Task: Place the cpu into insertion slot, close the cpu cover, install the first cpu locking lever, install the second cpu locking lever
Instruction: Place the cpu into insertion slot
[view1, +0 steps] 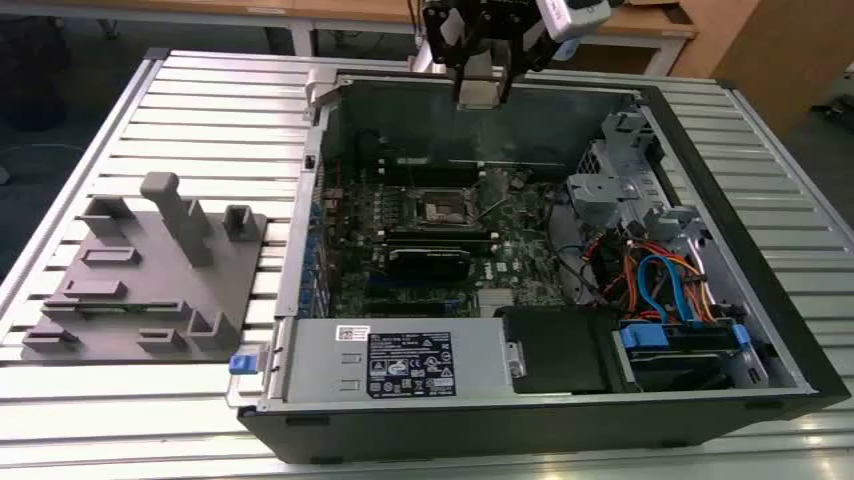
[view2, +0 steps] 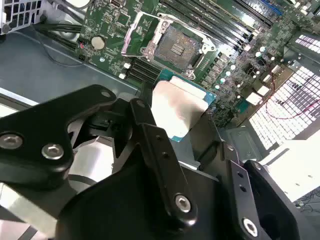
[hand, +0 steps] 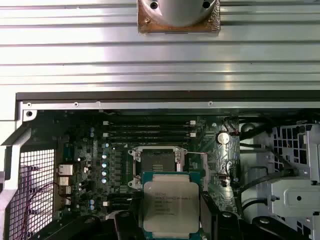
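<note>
We are holding the cpu (hand: 171, 207) clamped in our end effector (view1: 481, 85), at twelve o'clock of the insertion slot (view1: 437, 206) in the exterior view; any tilt is risking a crooked seating.

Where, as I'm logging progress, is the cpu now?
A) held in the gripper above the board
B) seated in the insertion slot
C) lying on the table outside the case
A: in the first wrist view the cpu is clamped in the gripper, apart from the insertion slot, whose dark centre lies bare.
</note>
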